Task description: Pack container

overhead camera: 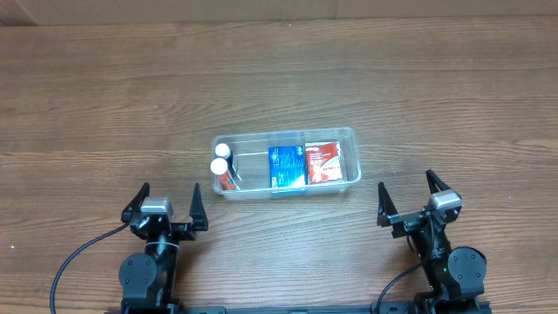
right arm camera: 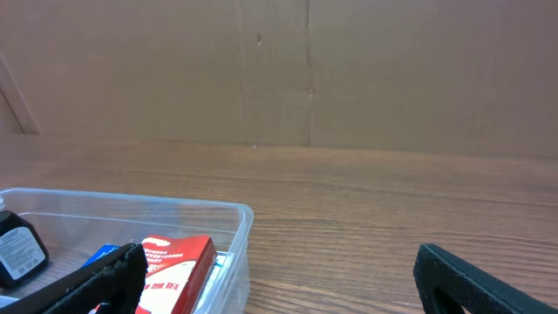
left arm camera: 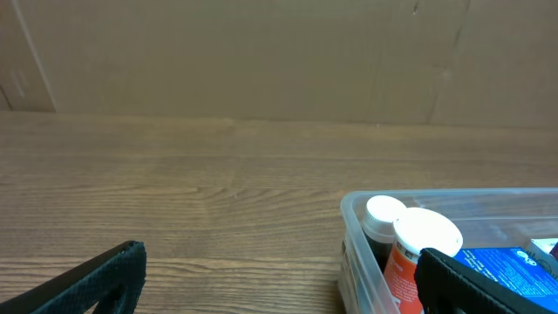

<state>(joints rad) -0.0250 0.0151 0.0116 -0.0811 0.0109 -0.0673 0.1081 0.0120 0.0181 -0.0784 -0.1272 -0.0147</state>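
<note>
The clear plastic container (overhead camera: 349, 137) sits at the table's middle. Inside stand two white-capped bottles (overhead camera: 221, 164), one with an orange label, at its left end, a blue box (overhead camera: 286, 167) in the middle and a red box (overhead camera: 323, 161) at the right. My left gripper (overhead camera: 166, 202) is open and empty, near the front edge, left of the container. My right gripper (overhead camera: 410, 197) is open and empty, to the container's right. The left wrist view shows the container (left arm camera: 353, 228) with the bottles (left arm camera: 425, 249) and blue box (left arm camera: 514, 270). The right wrist view shows the container (right arm camera: 240, 228) and red box (right arm camera: 179, 262).
Brown cardboard walls stand behind the wooden table (overhead camera: 105, 96). Black cables run from both arm bases at the front edge.
</note>
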